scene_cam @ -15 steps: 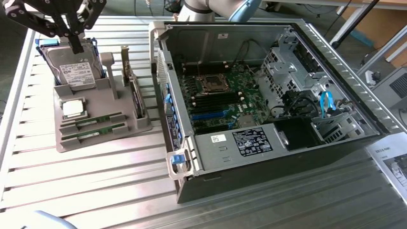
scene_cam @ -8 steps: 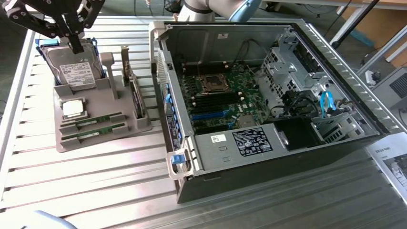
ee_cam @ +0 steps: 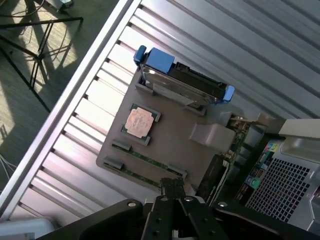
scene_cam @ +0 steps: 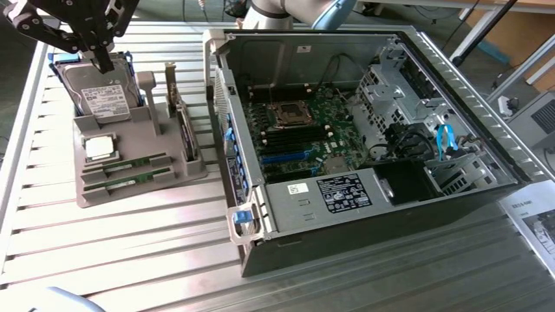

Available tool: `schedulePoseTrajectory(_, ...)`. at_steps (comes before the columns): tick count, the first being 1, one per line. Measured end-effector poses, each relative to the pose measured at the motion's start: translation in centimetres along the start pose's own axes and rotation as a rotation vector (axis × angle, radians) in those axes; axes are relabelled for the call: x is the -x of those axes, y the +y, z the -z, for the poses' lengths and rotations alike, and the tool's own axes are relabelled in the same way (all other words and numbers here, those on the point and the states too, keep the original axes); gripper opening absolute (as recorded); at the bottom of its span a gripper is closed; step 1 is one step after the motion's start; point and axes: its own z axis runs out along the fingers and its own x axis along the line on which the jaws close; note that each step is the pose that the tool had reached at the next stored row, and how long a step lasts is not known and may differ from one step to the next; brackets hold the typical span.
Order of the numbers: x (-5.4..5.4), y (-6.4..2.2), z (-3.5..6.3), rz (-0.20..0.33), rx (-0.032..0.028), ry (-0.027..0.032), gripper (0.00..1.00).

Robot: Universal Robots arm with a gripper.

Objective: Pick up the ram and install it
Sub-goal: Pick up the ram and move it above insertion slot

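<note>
Ram (scene_cam: 134, 164) (ee_cam: 150, 159) stands on its long edge in a slot at the near end of the grey holder (scene_cam: 130, 138), out of the gripper's grasp, with a second stick (scene_cam: 132, 181) just beside it along the holder's near edge. The gripper (scene_cam: 104, 64) (ee_cam: 172, 184) hangs above the holder's near end, high over the ram sticks. Its fingers are pressed together and carry nothing, which the wrist view shows plainly.

The hard drive stands tilted in blue brackets and bears a white label whose writing cannot be read. Between it and the ram sits the square processor (scene_cam: 100, 148). The holder rests near the bench's (scene_cam: 130, 247) corner at the exterior view's left.

The exterior view also takes in the open computer case (scene_cam: 286, 55), with a black printed label (scene_cam: 344, 192) on its power supply and a printed paper sheet (scene_cam: 533, 224) at the bench's edge. Neither is legible.
</note>
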Motion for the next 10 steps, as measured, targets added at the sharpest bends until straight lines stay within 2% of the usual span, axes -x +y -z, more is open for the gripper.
schedulePoseTrajectory(10, 0.00, 0.00, 0.00, 0.180, 0.0044, 0.0080, 0.11)
